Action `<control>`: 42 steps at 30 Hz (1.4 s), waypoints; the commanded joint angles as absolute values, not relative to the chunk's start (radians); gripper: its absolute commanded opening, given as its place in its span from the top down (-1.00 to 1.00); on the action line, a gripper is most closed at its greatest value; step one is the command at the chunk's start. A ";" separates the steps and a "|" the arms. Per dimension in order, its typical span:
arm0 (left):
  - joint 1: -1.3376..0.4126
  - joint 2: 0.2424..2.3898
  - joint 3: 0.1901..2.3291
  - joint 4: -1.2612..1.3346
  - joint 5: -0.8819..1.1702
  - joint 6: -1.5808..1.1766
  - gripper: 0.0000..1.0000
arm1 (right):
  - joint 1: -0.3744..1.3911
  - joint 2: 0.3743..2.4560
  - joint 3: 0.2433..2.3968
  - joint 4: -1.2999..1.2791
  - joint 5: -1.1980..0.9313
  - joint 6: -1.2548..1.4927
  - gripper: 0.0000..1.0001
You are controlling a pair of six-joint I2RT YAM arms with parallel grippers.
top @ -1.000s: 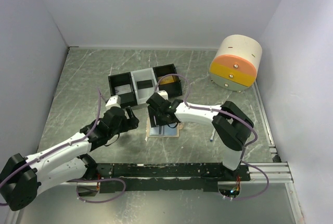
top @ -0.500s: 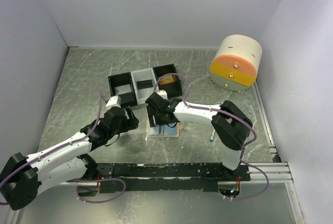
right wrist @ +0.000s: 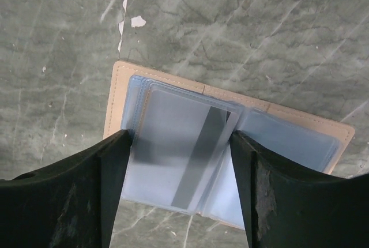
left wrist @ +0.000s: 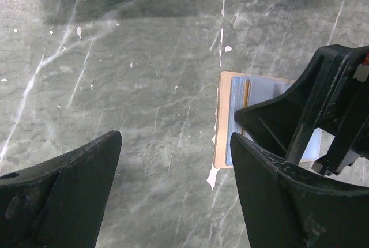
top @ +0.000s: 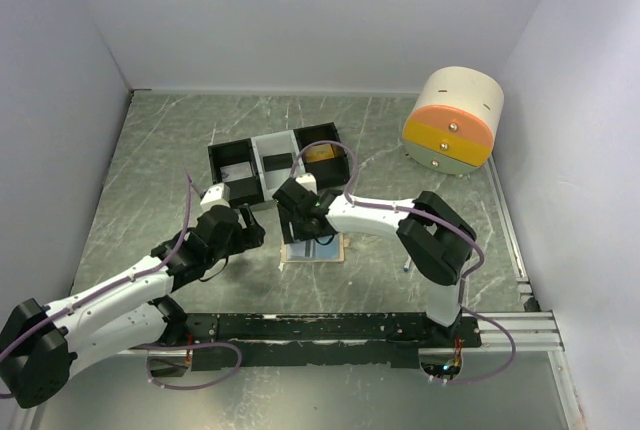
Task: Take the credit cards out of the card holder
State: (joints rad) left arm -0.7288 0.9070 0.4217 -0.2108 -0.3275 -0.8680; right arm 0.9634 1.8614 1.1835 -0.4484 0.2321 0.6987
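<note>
From above, you are holding the right gripper [top: 301,208] over the far end of the card holder [top: 318,249], which is lying open on the table [top: 150,150] just in front of the tray [top: 274,161]; the left gripper [top: 246,226] is hovering just left of it, and the round drawer unit [top: 452,122] is sitting well apart at the far right. In the left wrist view, your left gripper [left wrist: 176,138] is standing wide open over bare table, gripping nothing; the card holder [left wrist: 229,115] is lying to its right. In the right wrist view, your right gripper [right wrist: 176,143] is spread wide, its fingers [right wrist: 109,167] flanking the pale blue sleeves of the card holder [right wrist: 118,95]; a card [right wrist: 199,156] with a dark stripe is showing inside; you cannot tell whether the tips are touching it.
</note>
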 commanded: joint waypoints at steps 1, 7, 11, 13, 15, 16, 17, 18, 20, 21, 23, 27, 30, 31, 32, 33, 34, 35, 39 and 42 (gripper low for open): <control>-0.722 0.898 0.439 -0.223 -0.343 -0.863 -0.77 | 0.968 1.899 1.176 -0.475 0.277 0.721 -0.37; -0.722 0.917 0.446 -0.212 -0.323 -0.854 -0.76 | 0.968 1.867 1.145 -0.451 0.255 0.719 -0.25; -0.721 0.932 0.445 -0.182 -0.292 -0.838 -0.76 | 0.933 1.818 1.097 -0.365 0.145 0.718 -0.22; -0.721 0.940 0.444 -0.155 -0.268 -0.827 -0.76 | 0.901 1.797 1.058 -0.306 0.065 0.719 -0.22; -0.722 0.950 0.447 -0.135 -0.245 -0.815 -0.76 | 0.872 1.779 1.024 -0.262 0.008 0.727 -0.21; -0.722 0.953 0.448 -0.127 -0.233 -0.810 -0.76 | 0.858 1.770 1.009 -0.242 -0.014 0.730 -0.21; -0.722 0.959 0.448 -0.119 -0.222 -0.805 -0.76 | 0.843 1.762 0.983 -0.221 -0.043 0.731 -0.21; -0.722 0.965 0.448 -0.112 -0.214 -0.799 -0.75 | 0.831 1.753 0.962 -0.200 -0.070 0.731 -0.22; -0.721 0.974 0.448 -0.094 -0.193 -0.792 -0.75 | 0.811 1.742 0.932 -0.162 -0.113 0.736 -0.23; -0.722 0.978 0.448 -0.082 -0.184 -0.788 -0.75 | 0.803 1.739 0.921 -0.154 -0.129 0.736 -0.23; -0.722 0.985 0.449 -0.056 -0.156 -0.776 -0.75 | 0.795 1.737 0.909 -0.149 -0.138 0.739 -0.22; -0.722 1.005 0.437 0.060 -0.029 -0.726 -0.72 | 0.788 1.728 0.890 -0.130 -0.149 0.750 -0.20; -0.721 1.051 0.430 0.171 0.107 -0.691 -0.64 | 0.781 1.727 0.878 -0.110 -0.167 0.759 -0.18; -0.721 1.072 0.430 0.204 0.146 -0.685 -0.58 | 0.782 1.727 0.878 -0.108 -0.169 0.760 -0.17; -0.721 1.099 0.430 0.243 0.183 -0.685 -0.55 | 0.782 1.727 0.877 -0.107 -0.169 0.761 -0.17; -0.721 1.123 0.430 0.264 0.211 -0.685 -0.53 | 0.780 1.725 0.876 -0.107 -0.169 0.763 -0.17; -0.721 1.146 0.431 0.276 0.229 -0.687 -0.47 | 0.779 1.721 0.874 -0.105 -0.167 0.764 -0.16; -0.721 1.167 0.431 0.288 0.243 -0.691 -0.41 | 0.778 1.717 0.872 -0.104 -0.163 0.764 -0.16; -0.721 1.226 0.413 0.364 0.293 -0.706 -0.29 | 0.771 1.703 0.858 -0.104 -0.159 0.765 -0.15; -0.722 1.277 0.407 0.430 0.333 -0.725 -0.19 | 0.768 1.698 0.850 -0.102 -0.169 0.761 -0.14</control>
State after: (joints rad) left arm -0.7277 1.2316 0.4179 0.2756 0.2264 -0.7147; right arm 0.7731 1.7020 0.8845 -0.0757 -0.1490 0.7555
